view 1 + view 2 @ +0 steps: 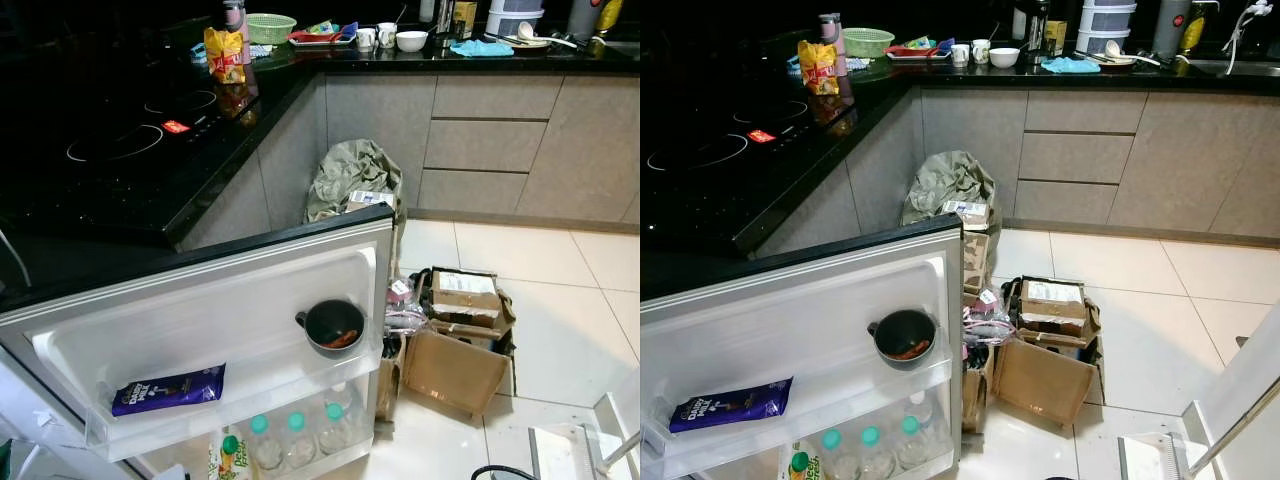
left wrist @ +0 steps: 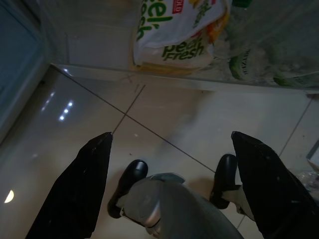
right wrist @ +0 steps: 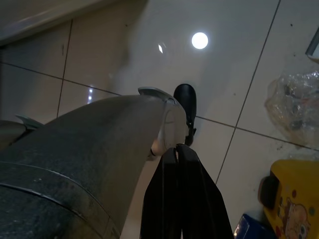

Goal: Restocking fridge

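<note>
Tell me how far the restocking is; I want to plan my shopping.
Done: the open fridge door already holds a purple chocolate bar, a small black pot and clear green-capped bottles. In hand: nothing; the left gripper is open and the right gripper shut, both empty. Left: opened cardboard boxes on the floor.

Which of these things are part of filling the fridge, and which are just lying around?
For the fridge job:
fridge door
chocolate bar
small black pot
bottles
juice carton

Just lying about:
cardboard boxes
stuffed bag
snack packet
green basket
</note>
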Available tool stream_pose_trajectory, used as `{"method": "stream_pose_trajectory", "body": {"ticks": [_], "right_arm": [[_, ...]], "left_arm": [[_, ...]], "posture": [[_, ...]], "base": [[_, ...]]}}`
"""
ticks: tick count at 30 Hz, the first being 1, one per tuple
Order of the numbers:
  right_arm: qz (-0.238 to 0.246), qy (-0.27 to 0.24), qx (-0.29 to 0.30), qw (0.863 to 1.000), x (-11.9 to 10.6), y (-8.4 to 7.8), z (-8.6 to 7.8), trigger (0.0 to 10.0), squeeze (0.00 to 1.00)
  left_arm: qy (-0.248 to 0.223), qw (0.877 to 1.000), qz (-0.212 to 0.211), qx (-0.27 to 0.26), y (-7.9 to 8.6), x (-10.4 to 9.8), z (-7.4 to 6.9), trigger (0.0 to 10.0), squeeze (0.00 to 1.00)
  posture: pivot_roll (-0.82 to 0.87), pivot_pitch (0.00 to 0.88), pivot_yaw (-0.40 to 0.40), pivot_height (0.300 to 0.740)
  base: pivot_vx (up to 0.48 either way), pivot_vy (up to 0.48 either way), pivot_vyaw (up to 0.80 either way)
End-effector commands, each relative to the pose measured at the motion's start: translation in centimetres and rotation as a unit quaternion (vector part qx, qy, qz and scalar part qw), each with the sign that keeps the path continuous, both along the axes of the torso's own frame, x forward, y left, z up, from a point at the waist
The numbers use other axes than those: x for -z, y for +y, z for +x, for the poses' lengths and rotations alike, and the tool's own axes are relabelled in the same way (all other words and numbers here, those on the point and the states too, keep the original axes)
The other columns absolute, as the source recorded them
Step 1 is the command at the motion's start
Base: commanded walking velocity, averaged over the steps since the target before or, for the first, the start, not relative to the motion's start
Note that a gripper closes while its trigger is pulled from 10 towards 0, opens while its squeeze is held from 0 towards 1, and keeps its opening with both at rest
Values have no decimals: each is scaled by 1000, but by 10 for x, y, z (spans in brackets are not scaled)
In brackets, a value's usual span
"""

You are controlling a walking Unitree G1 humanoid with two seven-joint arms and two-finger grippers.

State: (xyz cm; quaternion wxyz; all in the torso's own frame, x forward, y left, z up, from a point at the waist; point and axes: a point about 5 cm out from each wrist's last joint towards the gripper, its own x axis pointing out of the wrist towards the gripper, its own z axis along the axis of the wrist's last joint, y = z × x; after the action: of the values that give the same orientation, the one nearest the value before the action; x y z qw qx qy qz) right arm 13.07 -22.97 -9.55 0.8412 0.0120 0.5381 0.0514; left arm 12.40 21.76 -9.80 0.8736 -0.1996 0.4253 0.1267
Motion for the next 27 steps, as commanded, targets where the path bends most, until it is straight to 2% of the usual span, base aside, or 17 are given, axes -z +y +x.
{"method": "stream_pose_trajectory", "body": {"ticks": [1,6,14,22,27], "right_arm": [[6,-10,5,1000,-1,2,3,10000,0],[0,-11,-2,1000,-2,1,5,10000,0],[3,-9,-15,1000,-2,2,5,10000,0],[0,-4,-12,1000,-1,-4,0,10000,0],[4,0,-18,1000,0,-2,-3,10000,0]], "left_arm": [[2,1000,6,11,-3,0,1,10000,0],[11,1000,-18,8,-5,2,-3,10000,0],[13,999,-27,11,-9,3,-5,10000,0],[11,999,-36,13,-14,4,-6,10000,0],[10,999,-37,14,-13,4,-6,10000,0]], "posture": [[-84,0,4,740],[-78,0,5,740],[-80,0,7,740],[-89,0,10,740],[-90,0,17,740]], "base": [[0,0,0],[0,-241,0],[0,-465,763],[0,-450,794],[0,0,794]]}}
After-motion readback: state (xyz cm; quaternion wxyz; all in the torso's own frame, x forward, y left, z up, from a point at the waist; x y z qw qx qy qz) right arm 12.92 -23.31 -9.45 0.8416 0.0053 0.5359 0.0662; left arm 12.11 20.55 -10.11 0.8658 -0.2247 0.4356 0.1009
